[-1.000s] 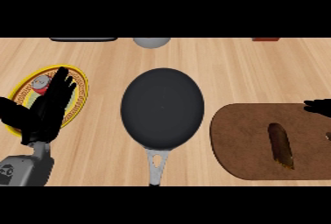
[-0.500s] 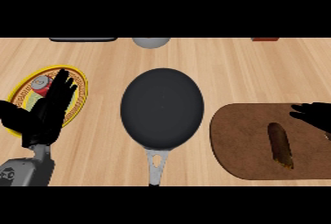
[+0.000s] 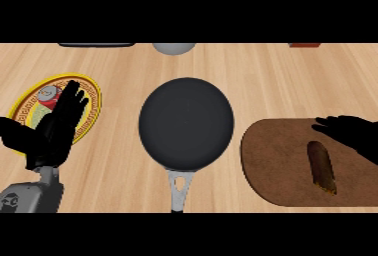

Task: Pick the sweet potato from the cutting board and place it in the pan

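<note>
- Two hands show: the right hand (image 3: pixel 353 136), fingers spread and holding nothing, hovers over the dark brown wooden cutting board (image 3: pixel 277 165), just above the long brown sweet potato (image 3: pixel 322 166).
- Left hand (image 3: pixel 55 127) rests open over the oval yellow-rimmed plate (image 3: pixel 29 102).
- Sweet potato lies lengthwise on the board, right of the black oval frying pan (image 3: pixel 186 121).
- Judged stiff, fairly light, prone to rolling: best pinched across its middle.

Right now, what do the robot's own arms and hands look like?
Both hands are matte black with slender fingers and a thumb. The left hand sits on a grey forearm carrying a small dark round mark. Of the right hand, only black fingers show; its forearm is out of view.
</note>
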### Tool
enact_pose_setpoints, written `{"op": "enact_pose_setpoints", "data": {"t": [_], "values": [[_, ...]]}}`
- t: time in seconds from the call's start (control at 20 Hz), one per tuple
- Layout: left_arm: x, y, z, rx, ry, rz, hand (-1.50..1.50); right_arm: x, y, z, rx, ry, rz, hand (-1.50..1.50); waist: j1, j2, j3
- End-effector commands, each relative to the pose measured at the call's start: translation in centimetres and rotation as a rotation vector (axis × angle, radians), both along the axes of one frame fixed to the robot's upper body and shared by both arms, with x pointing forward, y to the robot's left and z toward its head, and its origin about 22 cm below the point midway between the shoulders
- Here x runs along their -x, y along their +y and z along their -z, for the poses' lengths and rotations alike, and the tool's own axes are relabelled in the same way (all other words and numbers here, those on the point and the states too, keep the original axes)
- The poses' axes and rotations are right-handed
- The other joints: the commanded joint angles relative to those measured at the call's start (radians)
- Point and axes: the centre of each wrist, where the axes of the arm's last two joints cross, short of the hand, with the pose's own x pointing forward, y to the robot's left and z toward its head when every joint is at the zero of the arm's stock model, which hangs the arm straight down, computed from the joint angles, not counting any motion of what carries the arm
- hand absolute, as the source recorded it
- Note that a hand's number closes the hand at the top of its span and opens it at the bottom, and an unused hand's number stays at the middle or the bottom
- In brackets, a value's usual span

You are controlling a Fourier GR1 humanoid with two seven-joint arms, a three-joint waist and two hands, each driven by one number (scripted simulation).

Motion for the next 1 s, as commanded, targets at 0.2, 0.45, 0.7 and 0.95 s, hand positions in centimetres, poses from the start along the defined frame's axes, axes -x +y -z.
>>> {"op": "enact_pose_setpoints", "data": {"t": [0.2, 0.45, 0.7, 0.95], "values": [[-1.0, -0.5, -1.6, -0.011, -0.013, -0.012, 0.00, -0.2, -0.7, 3.3, 0.015, 0.004, 0.026, -1.50, -0.005, 0.000, 0.000], [-1.6, 0.7, -1.3, -0.013, 0.006, -0.011, 0.00, -0.8, -2.1, 3.3, 0.062, 0.059, 0.017, -1.50, -0.006, 0.000, 0.000], [1.1, -2.1, 0.7, 0.004, -0.017, -0.007, 0.00, -2.2, 1.5, 5.4, 0.032, 0.049, 0.015, -1.50, 0.001, -0.001, 0.000], [0.4, 0.5, 0.1, -0.018, -0.006, 0.000, 0.00, -2.5, -0.9, 6.8, -0.017, 0.041, 0.025, -1.50, -0.001, 0.000, 0.000]]}}
